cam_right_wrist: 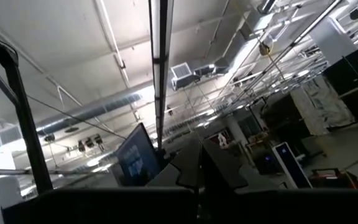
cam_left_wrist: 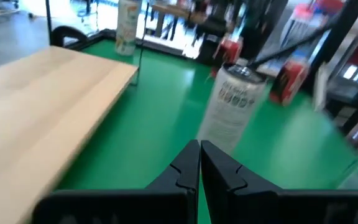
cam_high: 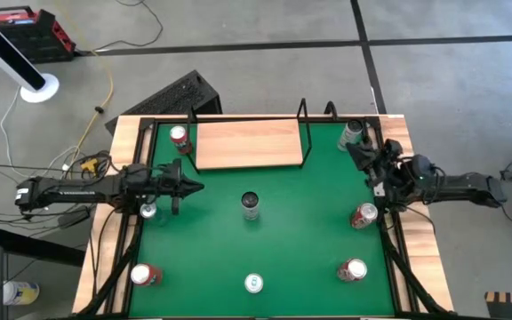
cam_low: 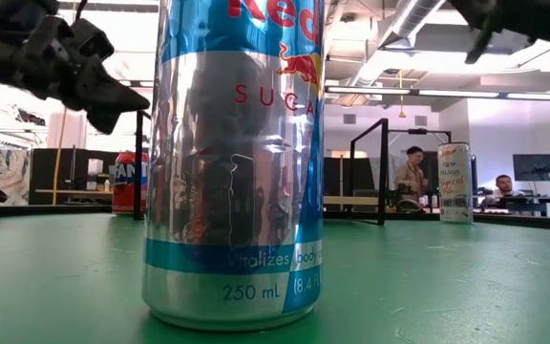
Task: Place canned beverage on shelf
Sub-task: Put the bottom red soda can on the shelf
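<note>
High view: the shelf lies bare at the mat's far edge; the centre can stands free. Left gripper, jaws pressed together, faces it, likely lining up. Right gripper is moving, jaws together, holding nothing.

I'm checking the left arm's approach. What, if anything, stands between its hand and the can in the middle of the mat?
Nothing visible: only bare green mat lies between the left hand and the middle can. The shelf sits off to one side.
</note>
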You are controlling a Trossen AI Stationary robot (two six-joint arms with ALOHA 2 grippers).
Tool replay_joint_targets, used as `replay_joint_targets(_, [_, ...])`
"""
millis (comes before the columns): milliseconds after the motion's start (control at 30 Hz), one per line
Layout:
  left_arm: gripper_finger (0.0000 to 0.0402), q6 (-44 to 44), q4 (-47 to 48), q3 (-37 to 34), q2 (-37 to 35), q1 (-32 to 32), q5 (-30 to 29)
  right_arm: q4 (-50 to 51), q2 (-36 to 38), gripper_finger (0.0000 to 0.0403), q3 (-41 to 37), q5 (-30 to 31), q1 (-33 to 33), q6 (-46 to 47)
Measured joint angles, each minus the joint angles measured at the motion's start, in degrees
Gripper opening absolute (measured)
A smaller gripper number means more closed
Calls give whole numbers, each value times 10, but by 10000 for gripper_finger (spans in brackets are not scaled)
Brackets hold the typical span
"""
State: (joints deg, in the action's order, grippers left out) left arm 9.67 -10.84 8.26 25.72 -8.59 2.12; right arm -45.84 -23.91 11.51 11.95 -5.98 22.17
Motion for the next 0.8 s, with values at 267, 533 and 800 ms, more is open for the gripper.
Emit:
replay_joint_targets(267, [2,-106,37,93,76,-32,-74,1,-143,43,111,-22,3,15])
replay_joint_targets(533, [61,-151,35,158,125,-40,-72,34,-277,43,239,-105,26,4])
replay_joint_targets(800, [169,-135,33,164,171,-34,-26,428,-375,78,441,-103,46,-13])
